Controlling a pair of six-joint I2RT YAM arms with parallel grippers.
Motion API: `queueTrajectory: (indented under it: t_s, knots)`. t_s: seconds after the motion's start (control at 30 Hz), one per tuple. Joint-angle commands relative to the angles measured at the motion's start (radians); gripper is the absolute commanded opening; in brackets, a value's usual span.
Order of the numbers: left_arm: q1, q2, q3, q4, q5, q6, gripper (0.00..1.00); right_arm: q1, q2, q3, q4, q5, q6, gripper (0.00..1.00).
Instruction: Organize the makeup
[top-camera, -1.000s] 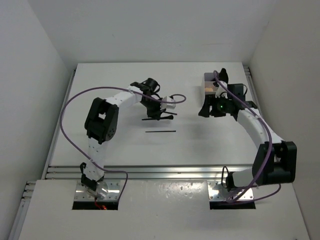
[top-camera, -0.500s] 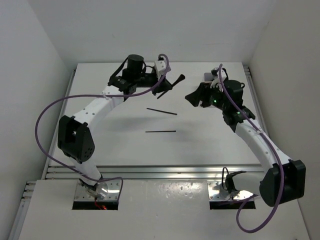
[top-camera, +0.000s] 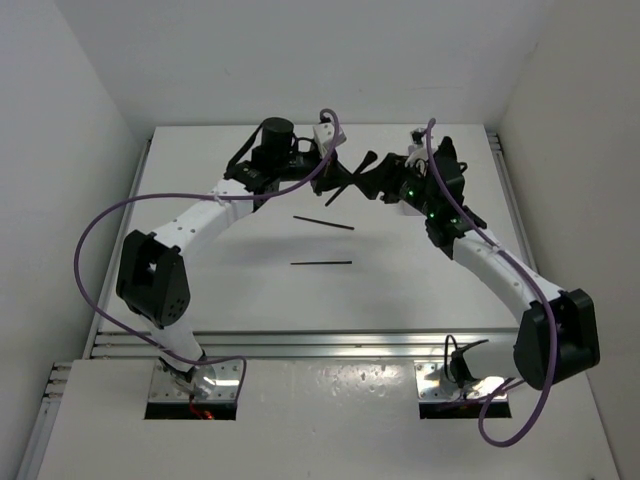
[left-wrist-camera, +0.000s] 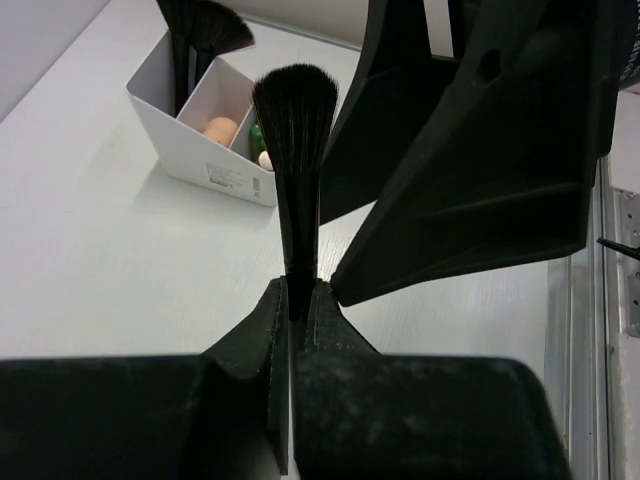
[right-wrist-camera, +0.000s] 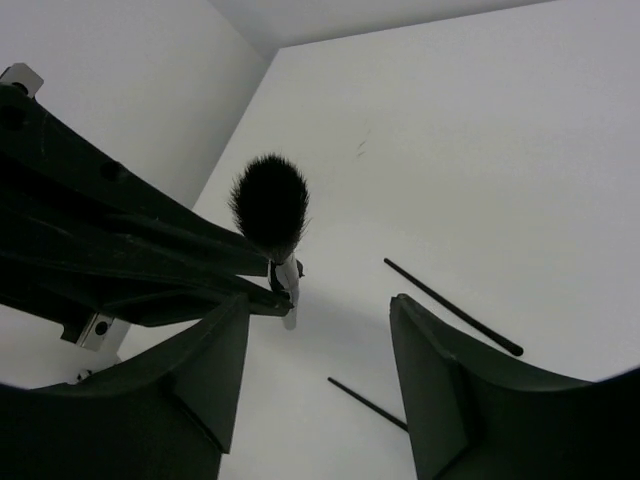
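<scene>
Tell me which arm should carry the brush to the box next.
Right, probably. The left gripper is shut on the brush handle, holding its head out toward the right gripper, whose open jaws stand just beside it. The box lies beyond the brush, on the right arm's side.

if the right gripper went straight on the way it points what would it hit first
Probably the fluffy head of the brush, held by the left gripper just ahead of the open right gripper. Depth is hard to judge here.
</scene>
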Motion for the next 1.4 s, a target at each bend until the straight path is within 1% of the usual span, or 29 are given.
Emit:
queueTrajectory:
  t_s: [0.0,0.13,0.27,0.43,0.47,0.6,0.7,0.8,1.0,1.03,1.07,1.17,1.2,1.27,1.3,1.33,1.37]
  knots:
    - [-0.007,-0.049,-0.013,0.055,0.009,-0.021,0.0,0.013,0.022,0.057,0.047,0.045,0.022,0.56]
    - [-0.016,-0.058,-0.037,0.043,0.009,-0.021,0.0,0.025,0.042,0.058,0.117,0.062,-0.004,0.51]
    - [-0.016,-0.058,-0.055,0.043,0.009,-0.01,0.0,0.028,0.06,0.075,0.1,0.056,-0.006,0.46]
    - [-0.007,-0.058,-0.046,0.043,0.009,-0.01,0.0,0.022,0.054,0.051,0.128,0.058,0.017,0.46]
    - [-0.007,-0.058,-0.046,0.043,0.009,-0.01,0.0,0.015,0.029,0.046,0.128,0.059,0.016,0.46]
    - [0.002,-0.049,-0.046,0.043,0.018,-0.019,0.0,0.011,0.001,0.035,0.114,0.116,-0.016,0.46]
    - [0.002,-0.04,-0.037,0.043,0.018,-0.019,0.0,0.015,0.033,0.048,0.102,0.108,0.009,0.46]
    - [0.002,-0.031,-0.028,0.043,0.018,-0.019,0.0,0.019,0.054,0.052,0.125,0.088,0.039,0.46]
    - [-0.007,-0.02,-0.01,0.052,0.018,-0.019,0.0,0.033,0.091,0.075,0.12,0.072,0.054,0.45]
    - [-0.007,-0.02,-0.009,0.052,0.018,-0.019,0.0,0.035,0.097,0.074,0.123,0.065,0.063,0.43]
    - [-0.007,-0.02,-0.009,0.052,0.009,-0.019,0.0,0.039,0.113,0.077,0.145,0.055,0.078,0.34]
    - [-0.016,-0.009,-0.009,0.052,0.0,-0.019,0.0,0.039,0.137,0.08,0.177,0.035,0.099,0.16]
    - [-0.016,-0.009,-0.009,0.042,0.0,-0.006,0.0,0.044,0.139,0.084,0.175,0.032,0.1,0.07]
    - [-0.026,-0.009,-0.009,0.02,-0.023,0.005,0.0,0.042,0.137,0.086,0.172,0.036,0.099,0.0]
    - [-0.026,-0.009,-0.009,0.02,-0.043,0.005,0.05,0.042,0.139,0.084,0.172,0.033,0.092,0.0]
    - [-0.026,-0.009,-0.009,0.011,-0.056,0.005,0.13,0.042,0.139,0.084,0.168,0.044,0.059,0.0]
    - [-0.026,-0.009,-0.009,-0.006,-0.085,0.005,0.37,0.042,0.134,0.086,0.162,0.05,0.044,0.0]
